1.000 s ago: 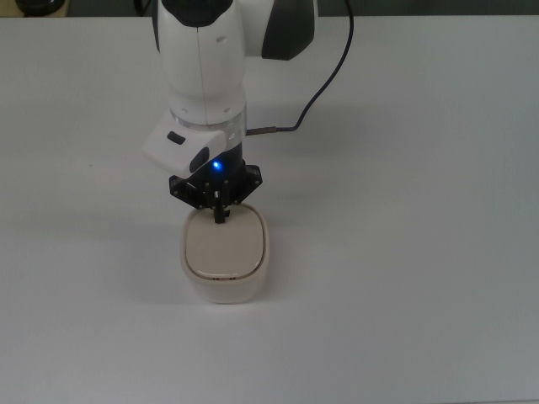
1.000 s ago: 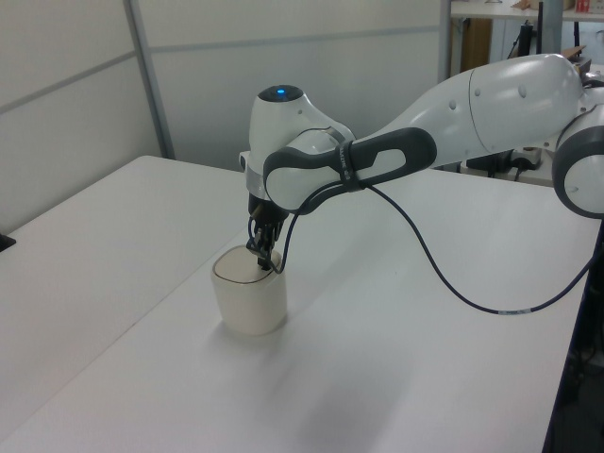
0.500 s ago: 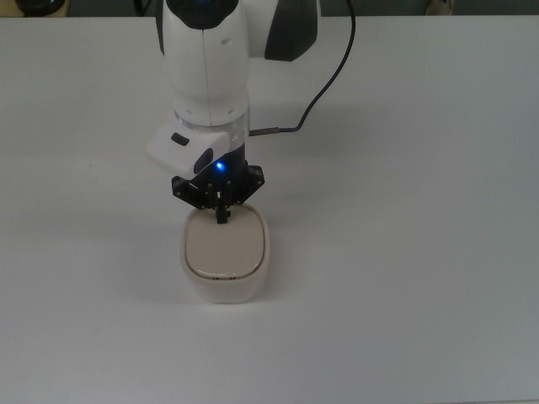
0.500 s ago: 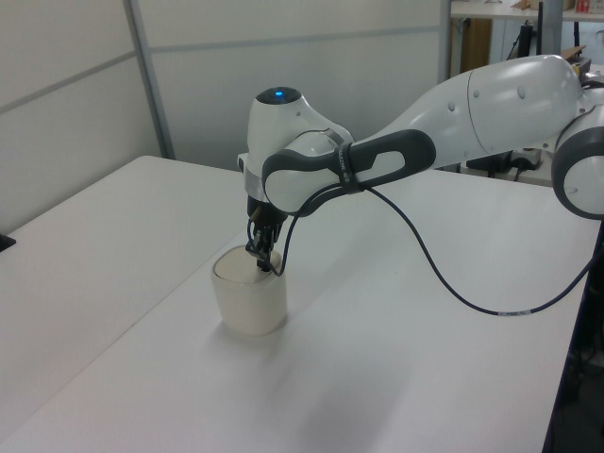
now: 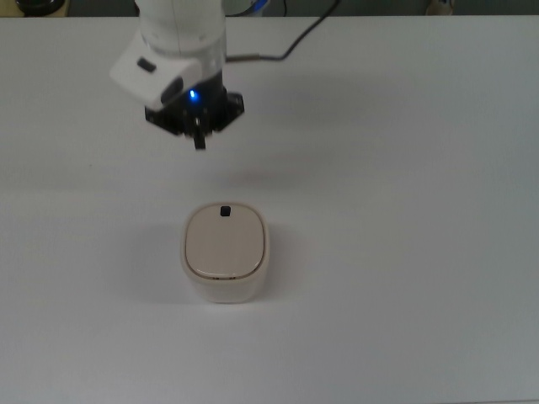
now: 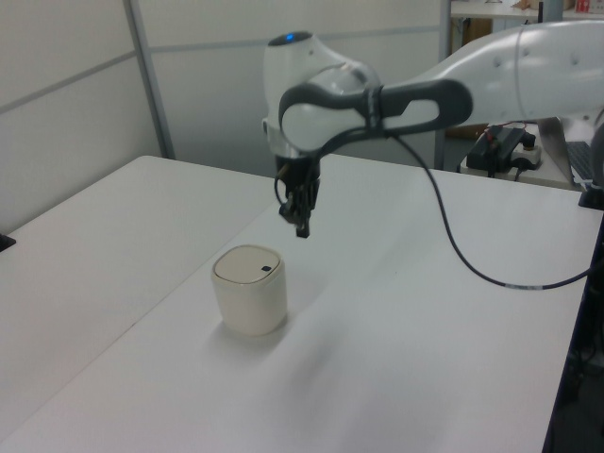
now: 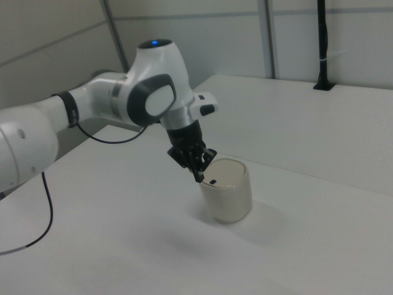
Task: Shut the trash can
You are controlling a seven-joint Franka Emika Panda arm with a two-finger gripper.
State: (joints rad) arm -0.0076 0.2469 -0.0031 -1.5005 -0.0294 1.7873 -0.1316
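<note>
The cream trash can (image 5: 224, 252) (image 6: 249, 290) (image 7: 228, 190) stands on the white table, its flat lid lying down flush on the rim. A small black button (image 5: 225, 210) shows near the lid's far edge in the top view. My gripper (image 5: 199, 141) (image 6: 302, 226) (image 7: 198, 174) hangs in the air above and beyond the can, apart from it. Its two fingers are pressed together with nothing between them.
A black cable (image 6: 453, 245) trails from the arm over the white table (image 5: 404, 252). A wall and a metal post (image 6: 146, 75) stand behind the table in the left view. A black stand (image 7: 322, 43) rises at the far edge in the right view.
My gripper has lifted off the lid and moved up and away from the can, toward the top view's upper left. The lid stays down and its black button now shows.
</note>
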